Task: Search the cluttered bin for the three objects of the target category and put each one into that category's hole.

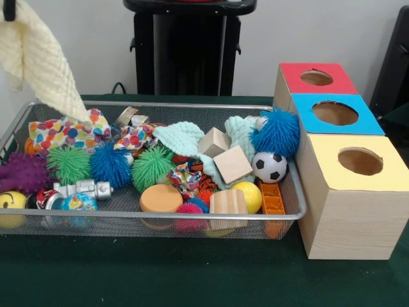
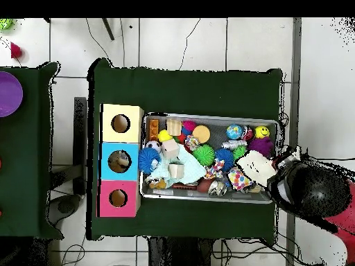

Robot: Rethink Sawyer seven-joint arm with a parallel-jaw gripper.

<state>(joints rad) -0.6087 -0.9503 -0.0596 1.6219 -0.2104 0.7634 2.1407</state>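
While I hang at the far left corner of the cluttered bin [image 1: 160,105], my gripper [image 1: 9,9] shows only as a black tip at the top edge of the front view, clamped on a cream knitted cloth [image 1: 39,56] that dangles down to the bin's far rim. Overhead view shows the same cloth [image 2: 256,166] lifted above the bin's end [image 2: 208,116] opposite the boxes, my arm [image 2: 310,190] beside it.

Progress, as I judge it: cloth looks like the target category, and this piece is out of the clutter but not yet delivered. Three wooden boxes stand just right of the bin in the front view: red-topped box [image 1: 316,78] far, blue-topped box [image 1: 335,114] middle, yellow-topped box [image 1: 359,163] near. Something seems to sit inside the blue hole [image 2: 120,161] overhead; cannot tell what it is, so cannot say an item is done.

Left in the bin: a mint cloth [image 1: 181,137] mid-bin, a polka-dot cloth [image 1: 64,131] far left, a patterned cloth scrap [image 1: 184,176] near centre, among spiky balls (green [image 1: 151,167], blue [image 1: 110,165], purple [image 1: 24,173]), wooden blocks [image 1: 232,164], a soccer ball [image 1: 269,167], a smiley ball [image 1: 11,203].

Remaining: carry the cream cloth across the whole bin to the right hole, then dig out more. Which hole takes cloth, I cannot tell.
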